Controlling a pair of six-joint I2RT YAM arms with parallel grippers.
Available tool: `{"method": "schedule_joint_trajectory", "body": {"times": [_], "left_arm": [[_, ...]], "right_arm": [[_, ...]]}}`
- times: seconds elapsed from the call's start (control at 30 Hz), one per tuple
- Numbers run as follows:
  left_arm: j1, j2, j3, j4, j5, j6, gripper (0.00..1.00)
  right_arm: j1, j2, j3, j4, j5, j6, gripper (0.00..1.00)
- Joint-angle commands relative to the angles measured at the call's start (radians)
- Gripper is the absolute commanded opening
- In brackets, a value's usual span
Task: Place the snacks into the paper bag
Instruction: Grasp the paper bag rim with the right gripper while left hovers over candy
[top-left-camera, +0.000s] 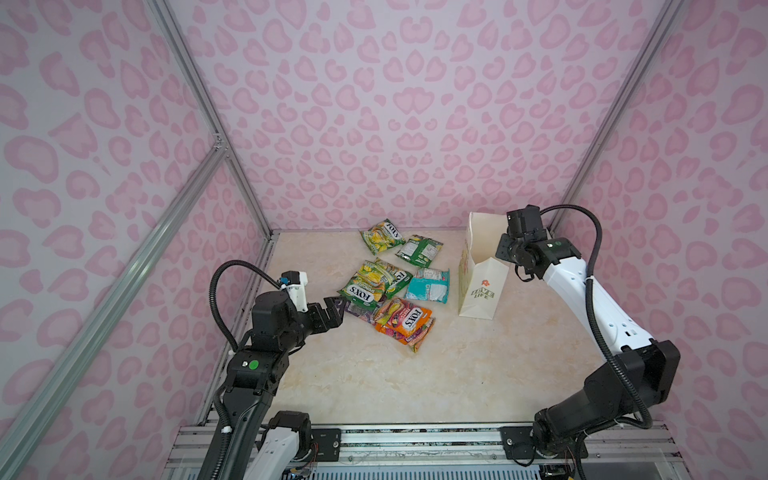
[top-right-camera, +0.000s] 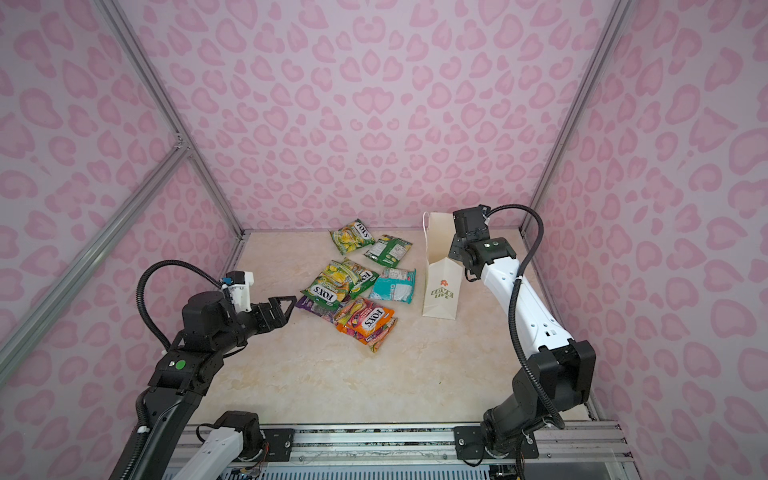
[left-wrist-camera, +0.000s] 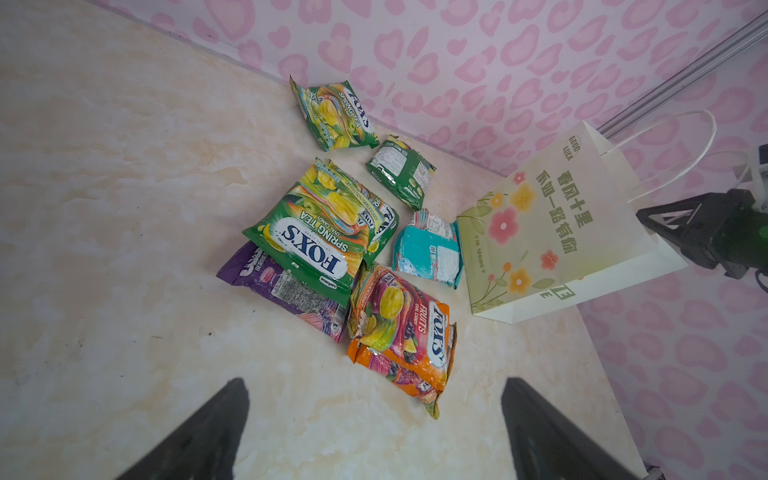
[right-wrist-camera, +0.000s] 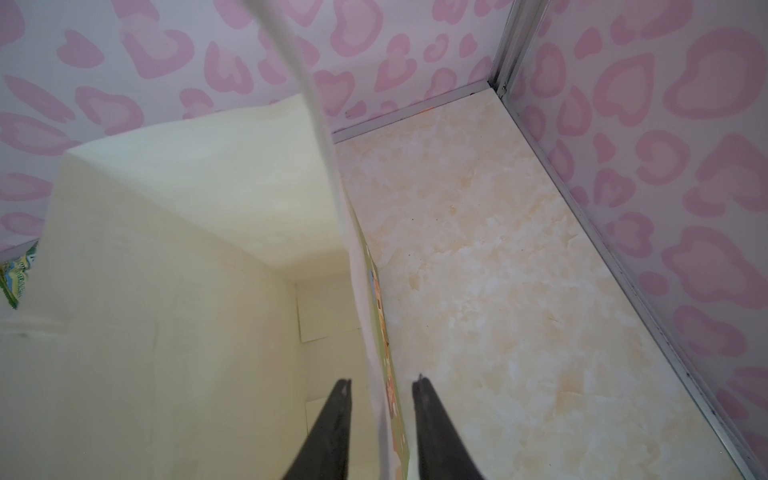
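Right wrist view: right gripper astride one wall of the paper bag, jaws narrowly parted, one inside, one outside, not visibly pinching. Bag upright on the table, mouth open. Just beside the bag, snacks in a loose cluster. Beyond them from the bag, left gripper, wide open, empty.

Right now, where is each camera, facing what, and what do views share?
Top view: overhead, looking down at the table; left arm, right arm show.
Top view: beside it, same table, arms.
Left wrist: on left arm, facing the snacks; open left pincer shows.
Right wrist: over the paper bag mouth; right pincer straddles its wall.
Shared: paper bag.
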Motion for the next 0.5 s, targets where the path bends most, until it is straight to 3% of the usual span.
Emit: {"method": "schedule_joint_trajectory", "body": {"times": [0.0, 0.17, 0.47], "left_arm": [[0.0, 0.0, -0.001, 0.032, 0.009, 0.001, 0.97], [0.0, -0.001, -0.004, 0.029, 0.001, -0.003, 0.98], [0.0, 0.076, 0.014, -0.023, 0.003, -0.04, 0.98]], "right_arm": [[-0.002, -0.008, -0.014, -0.001, -0.028, -0.01, 0.19], [0.0, -0.041, -0.029, -0.01, -0.07, -0.011, 0.0], [0.018, -0.125, -0.094, -0.012, -0.105, -0.004, 0.0]]}}
